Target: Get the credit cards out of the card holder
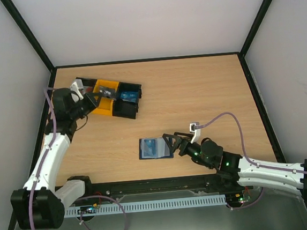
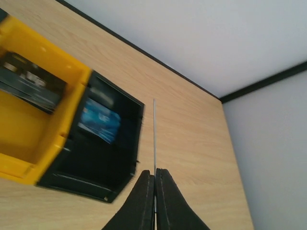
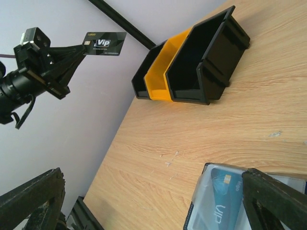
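The card holder (image 1: pixel 155 147) lies open and flat on the table, a bright blue credit card (image 1: pixel 152 146) showing in its clear pocket. My right gripper (image 1: pixel 173 143) stands open at the holder's right edge with nothing between its fingers. In the right wrist view the card holder (image 3: pixel 204 211) and blue card (image 3: pixel 225 196) sit beside one finger (image 3: pixel 276 201). My left gripper (image 1: pixel 90 102) hovers by the bins, shut on a black credit card (image 3: pixel 105 44). That card shows edge-on (image 2: pixel 154 136) above the left gripper (image 2: pixel 154 173).
A row of bins stands at the back left: a yellow bin (image 1: pixel 103 104) holding a dark card (image 1: pixel 106 91), and a black bin (image 1: pixel 127 111) holding a blue card (image 1: pixel 130 96). Black frame rails and white walls border the table.
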